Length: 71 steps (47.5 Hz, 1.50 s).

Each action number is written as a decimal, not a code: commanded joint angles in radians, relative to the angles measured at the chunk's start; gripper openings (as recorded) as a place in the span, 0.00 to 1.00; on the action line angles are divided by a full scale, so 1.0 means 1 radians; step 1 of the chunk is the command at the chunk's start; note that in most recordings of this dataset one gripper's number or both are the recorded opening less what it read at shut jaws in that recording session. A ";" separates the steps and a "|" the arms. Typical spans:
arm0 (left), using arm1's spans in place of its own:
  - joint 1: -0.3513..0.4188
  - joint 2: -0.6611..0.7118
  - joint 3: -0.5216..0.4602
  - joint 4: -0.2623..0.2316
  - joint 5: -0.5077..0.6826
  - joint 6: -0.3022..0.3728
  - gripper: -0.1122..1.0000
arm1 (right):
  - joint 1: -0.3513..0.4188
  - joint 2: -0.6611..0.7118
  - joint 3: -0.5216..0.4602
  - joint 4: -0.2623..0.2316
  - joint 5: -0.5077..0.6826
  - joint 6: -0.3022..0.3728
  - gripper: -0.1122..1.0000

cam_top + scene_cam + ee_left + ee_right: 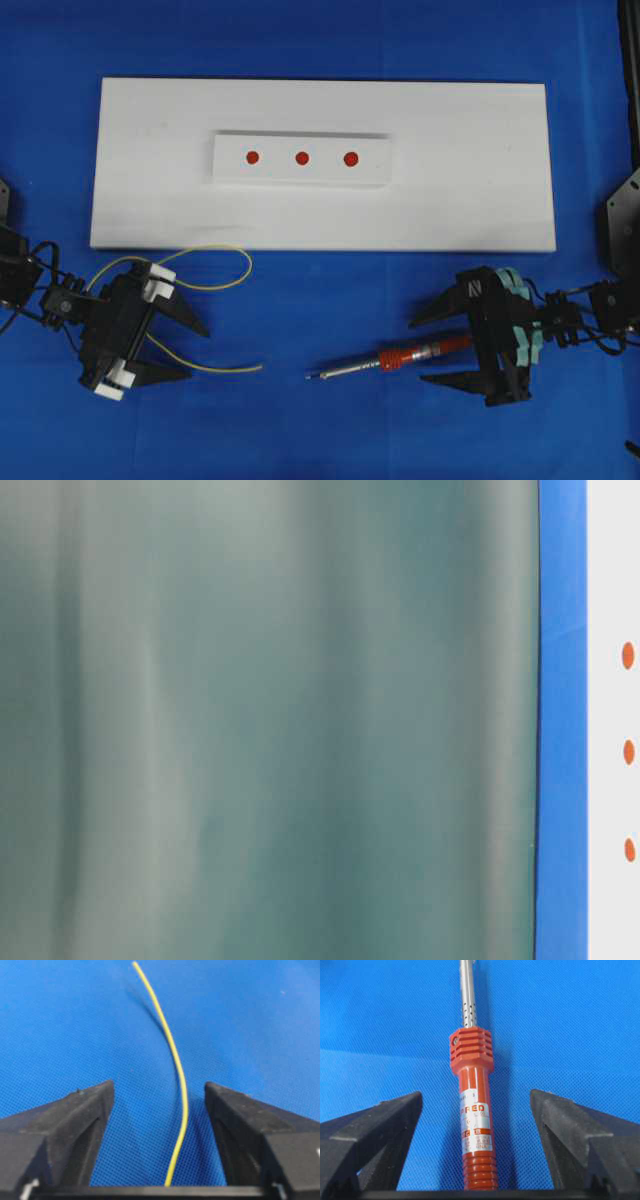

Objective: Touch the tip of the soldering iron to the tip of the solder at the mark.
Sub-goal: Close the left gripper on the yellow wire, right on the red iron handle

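The soldering iron (pixel 395 359) lies between the right gripper's (pixel 437 347) parted fingers (pixel 375 1130), untouched, near the blue worktop's (pixel 320 430) front edge. The solder (pixel 205 365) runs between the left gripper's (pixel 197 349) spread fingers (pixel 75 1120). Behind, a white board (pixel 470 190) carries three red marks (pixel 301 158); the table-level view is mostly blocked by a blur.
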 commanded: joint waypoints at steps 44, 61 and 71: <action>-0.041 -0.141 -0.058 0.002 0.284 0.000 0.13 | -0.005 0.000 -0.040 0.002 -0.025 -0.031 0.16; -0.006 -0.426 -0.210 0.002 0.831 -0.014 0.13 | -0.064 -0.342 -0.055 0.002 0.394 -0.103 0.16; 0.060 -0.517 -0.307 0.002 1.104 -0.075 0.13 | -0.161 -0.545 -0.118 -0.002 0.733 -0.190 0.16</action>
